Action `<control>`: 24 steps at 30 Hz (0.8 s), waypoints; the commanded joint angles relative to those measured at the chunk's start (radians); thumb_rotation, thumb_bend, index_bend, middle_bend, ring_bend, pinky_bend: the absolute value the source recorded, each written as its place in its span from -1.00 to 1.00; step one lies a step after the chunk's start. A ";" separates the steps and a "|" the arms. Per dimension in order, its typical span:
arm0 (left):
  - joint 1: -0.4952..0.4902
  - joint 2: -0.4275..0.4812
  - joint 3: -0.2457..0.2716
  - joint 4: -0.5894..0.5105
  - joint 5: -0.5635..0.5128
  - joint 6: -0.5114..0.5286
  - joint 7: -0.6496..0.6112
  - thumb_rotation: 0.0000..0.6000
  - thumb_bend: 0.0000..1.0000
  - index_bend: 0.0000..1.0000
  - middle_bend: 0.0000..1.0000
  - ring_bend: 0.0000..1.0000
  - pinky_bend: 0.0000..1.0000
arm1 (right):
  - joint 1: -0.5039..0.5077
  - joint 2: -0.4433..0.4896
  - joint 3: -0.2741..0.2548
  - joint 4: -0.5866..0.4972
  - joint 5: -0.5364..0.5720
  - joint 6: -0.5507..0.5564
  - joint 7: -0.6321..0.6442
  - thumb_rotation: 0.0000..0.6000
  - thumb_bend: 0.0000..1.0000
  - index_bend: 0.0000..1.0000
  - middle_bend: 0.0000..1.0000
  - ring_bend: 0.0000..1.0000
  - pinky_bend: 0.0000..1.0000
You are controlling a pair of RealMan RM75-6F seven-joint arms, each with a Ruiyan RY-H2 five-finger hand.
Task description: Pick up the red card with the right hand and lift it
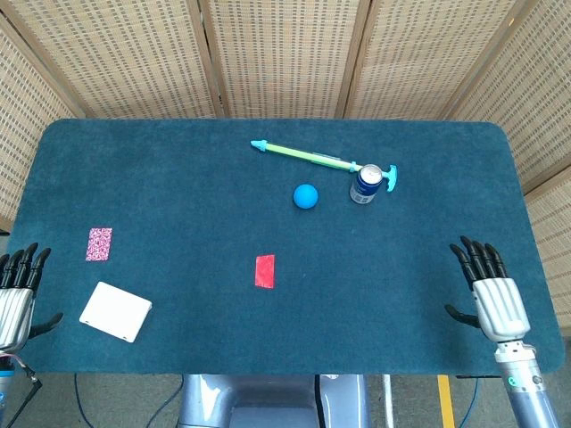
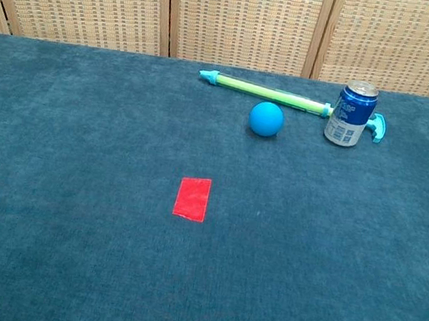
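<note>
The red card (image 1: 265, 271) lies flat on the dark teal table (image 1: 178, 187), a little left of centre toward the front; the chest view shows the red card (image 2: 192, 198) too. My right hand (image 1: 486, 290) hovers over the table's front right part, fingers spread and empty, far to the right of the card. At the front left edge my left hand (image 1: 16, 290) is open and holds nothing. Neither hand appears in the chest view.
A blue ball (image 1: 306, 196), a blue drink can (image 1: 365, 184) and a green and cyan pump toy (image 1: 312, 158) sit behind the card. A pink patterned card (image 1: 99, 243) and a white box (image 1: 116, 311) lie at the front left.
</note>
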 commanded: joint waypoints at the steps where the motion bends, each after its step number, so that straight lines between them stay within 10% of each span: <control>1: -0.001 -0.003 -0.002 0.001 -0.005 -0.002 0.005 1.00 -0.82 -1.00 -1.00 -1.00 -0.95 | 0.066 -0.041 0.026 -0.031 0.004 -0.071 -0.020 1.00 -0.74 -0.98 -1.00 -1.00 -1.00; 24: -0.018 -0.015 -0.009 0.033 -0.039 -0.042 -0.013 1.00 -0.81 -1.00 -1.00 -1.00 -0.95 | 0.306 -0.453 0.096 -0.062 0.182 -0.292 -0.276 1.00 -0.67 -0.94 -1.00 -1.00 -1.00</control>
